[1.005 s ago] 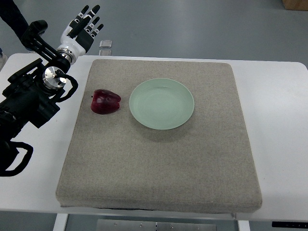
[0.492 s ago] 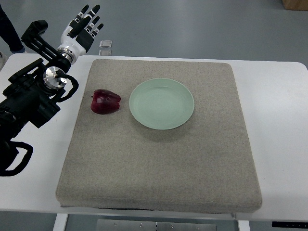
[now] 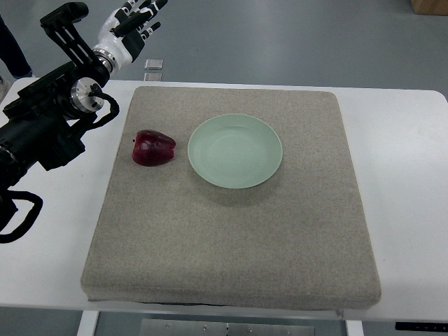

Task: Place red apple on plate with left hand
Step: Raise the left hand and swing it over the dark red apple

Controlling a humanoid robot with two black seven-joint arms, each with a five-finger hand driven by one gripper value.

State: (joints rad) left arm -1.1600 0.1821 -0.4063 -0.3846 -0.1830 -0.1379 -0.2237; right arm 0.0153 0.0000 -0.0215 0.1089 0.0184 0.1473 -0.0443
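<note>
Where the white worktop (image 3: pixel 406 210) runs along the near edge, a grey felt mat (image 3: pixel 231 231) covers most of its middle. Nearer the far half of that mat lies the red apple (image 3: pixel 153 148), on its side and resting directly on the felt, just left of the pale green plate (image 3: pixel 235 150) with a narrow strip of mat between them. Nothing sits on the plate. To the left of the apple, the black left arm (image 3: pixel 42 129) enters from the picture's left edge and reaches away over the worktop's far left corner. At its end the left robot hand (image 3: pixel 129 26) is up beyond the mat's far edge, fingers (image 3: pixel 143 14) spread and holding nothing, well apart from the apple. Just past the far edge, a small clear object (image 3: pixel 154 64) lies on the floor.
</note>
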